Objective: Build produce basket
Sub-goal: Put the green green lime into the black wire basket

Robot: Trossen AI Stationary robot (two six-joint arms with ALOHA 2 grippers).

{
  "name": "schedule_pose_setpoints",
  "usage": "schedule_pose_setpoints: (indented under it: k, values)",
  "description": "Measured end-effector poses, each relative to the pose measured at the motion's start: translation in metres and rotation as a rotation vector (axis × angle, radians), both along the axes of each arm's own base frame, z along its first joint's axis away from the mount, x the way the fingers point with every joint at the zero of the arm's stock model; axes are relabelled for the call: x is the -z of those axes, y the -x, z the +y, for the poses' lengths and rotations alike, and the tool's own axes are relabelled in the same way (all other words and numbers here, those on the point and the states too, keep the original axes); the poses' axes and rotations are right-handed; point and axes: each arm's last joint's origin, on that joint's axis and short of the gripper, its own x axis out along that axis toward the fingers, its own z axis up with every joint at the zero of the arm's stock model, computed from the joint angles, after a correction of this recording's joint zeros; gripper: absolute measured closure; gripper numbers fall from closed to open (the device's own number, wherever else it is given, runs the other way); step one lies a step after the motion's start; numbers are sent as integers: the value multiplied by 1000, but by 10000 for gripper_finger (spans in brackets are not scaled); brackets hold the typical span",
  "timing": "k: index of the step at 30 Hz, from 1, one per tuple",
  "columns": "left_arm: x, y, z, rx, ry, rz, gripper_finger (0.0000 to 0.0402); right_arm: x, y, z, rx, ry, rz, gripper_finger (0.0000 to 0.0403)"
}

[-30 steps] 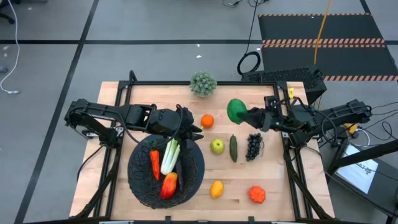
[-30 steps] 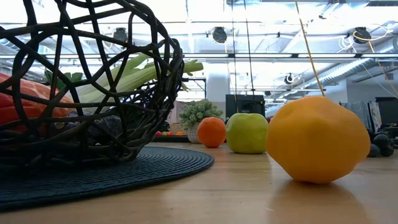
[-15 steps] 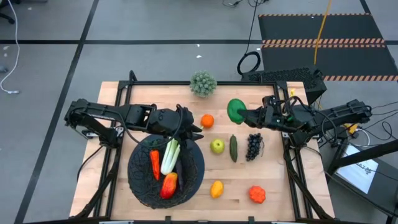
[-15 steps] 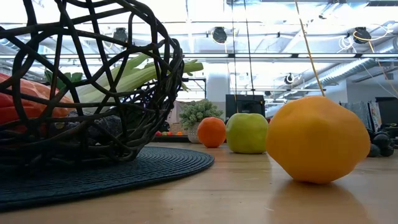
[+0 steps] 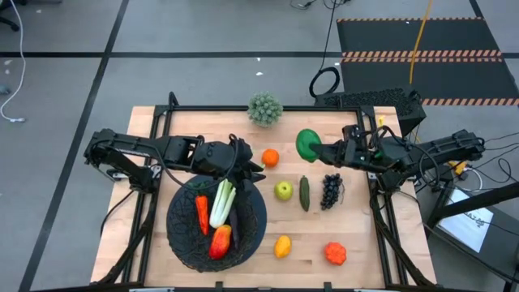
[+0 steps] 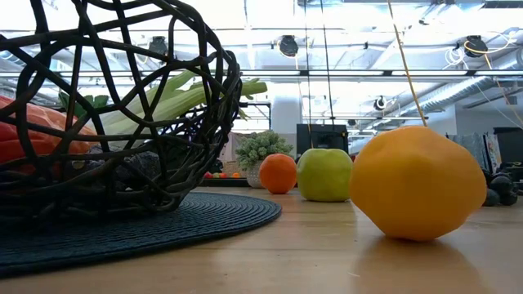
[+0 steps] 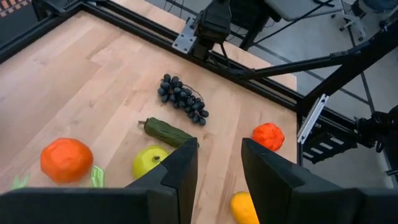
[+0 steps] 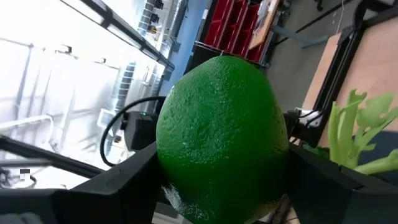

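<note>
Lime (image 5: 307, 143) was up over bench, a little right of its middle, pinched in right gripper (image 5: 319, 148). Left gripper (image 5: 253, 169) sat slightly parted, empty, at basket (image 5: 258, 231) far rim. I judged next: carry lime over, drop in.

Green lime (image 8: 221, 140) fills centre of right wrist view, pebbled skin, clamped between right gripper (image 8: 219, 177)'s two dark fingers (image 8: 118, 186), one pressing each side. Pale green celery leaves (image 8: 360, 137) show past lime's edge. Wooden table surface (image 8: 373, 56) and black frame rail (image 8: 339, 74) lie behind them. Farther back: red shelving (image 8: 233, 28), bright windows, black cable loop (image 8: 127, 134), possibly hanging from a stand, hard to tell.
</note>
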Motion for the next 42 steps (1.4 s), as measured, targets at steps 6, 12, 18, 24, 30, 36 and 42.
schedule_pose_setpoints:
  k: [6,12,18,24,30,36,42]
  values:
    - [0,0,-1,5,-5,1,277,0,0,0,17,190,39,122]
    - [0,1,-5,17,-5,0,277,0,0,0,41,445,90,122]
    - [0,1,-8,29,-7,0,277,0,0,0,69,753,152,122]
    - [0,1,-8,33,-28,0,277,0,0,0,92,1000,202,122]
    - [0,1,-7,1,-62,-3,277,1,0,0,104,1190,249,122]
    - [0,1,-6,10,-80,-3,277,5,0,0,91,1308,301,122]
    - [0,1,-6,11,-82,-2,277,12,0,0,53,1353,365,121]
